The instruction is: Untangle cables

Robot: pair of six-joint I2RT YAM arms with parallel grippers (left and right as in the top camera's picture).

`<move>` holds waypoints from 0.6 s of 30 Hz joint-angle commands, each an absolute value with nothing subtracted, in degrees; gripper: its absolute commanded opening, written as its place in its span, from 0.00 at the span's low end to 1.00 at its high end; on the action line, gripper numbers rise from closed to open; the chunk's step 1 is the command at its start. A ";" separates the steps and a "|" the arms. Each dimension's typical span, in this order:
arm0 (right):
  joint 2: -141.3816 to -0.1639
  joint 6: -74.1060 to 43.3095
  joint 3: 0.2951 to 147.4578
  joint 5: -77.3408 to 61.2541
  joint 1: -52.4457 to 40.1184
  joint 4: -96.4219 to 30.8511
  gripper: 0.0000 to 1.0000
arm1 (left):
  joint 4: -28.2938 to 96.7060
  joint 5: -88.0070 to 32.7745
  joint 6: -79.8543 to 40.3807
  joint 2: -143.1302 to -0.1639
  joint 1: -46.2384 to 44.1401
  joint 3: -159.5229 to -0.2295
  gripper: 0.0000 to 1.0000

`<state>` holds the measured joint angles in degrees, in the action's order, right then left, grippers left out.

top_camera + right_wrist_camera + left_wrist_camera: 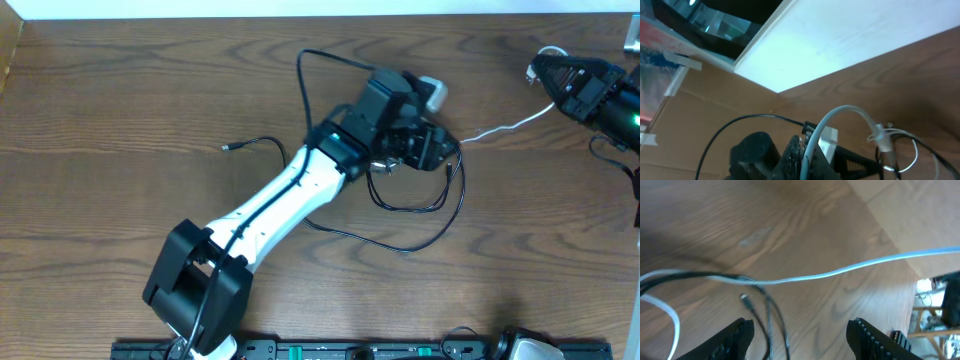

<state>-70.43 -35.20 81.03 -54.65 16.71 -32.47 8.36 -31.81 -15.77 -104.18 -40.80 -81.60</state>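
Note:
The white cable stretches from the tangle at the table's middle to my right gripper at the far right, which is shut on it. The right wrist view shows that cable arching out of the closed gripper. The black cable lies in loops around my left gripper, with one plug end lying to the left. In the left wrist view the gripper is open, its fingers wide apart. Black cable strands run loose between them, and the white cable crosses above.
The wooden table carries both arms. A white wall edge lies beyond the table's far side, and a cardboard box at its far left corner. The left arm's white link lies diagonally over the black cable's lower loop.

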 commanded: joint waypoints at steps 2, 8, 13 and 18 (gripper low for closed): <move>-70.41 -36.16 81.67 -57.82 16.51 -32.82 0.01 | 6.39 -32.49 -6.61 -104.64 -42.68 -81.43 0.66; -70.39 -36.18 81.67 -58.26 16.51 -33.23 0.01 | -0.21 -32.51 -5.63 -107.59 -45.10 -81.43 0.70; -70.39 -36.16 81.65 -58.63 16.51 -34.20 0.01 | -9.85 -28.99 -9.06 -111.57 -45.52 -81.43 0.70; -70.39 -35.07 81.65 -59.81 16.49 -34.76 0.01 | -17.80 -24.60 -13.30 -114.67 -44.66 -81.43 0.70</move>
<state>-70.61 -35.59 81.03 -57.69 16.71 -34.76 -15.86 -28.05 -10.33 -113.45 -45.47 -81.36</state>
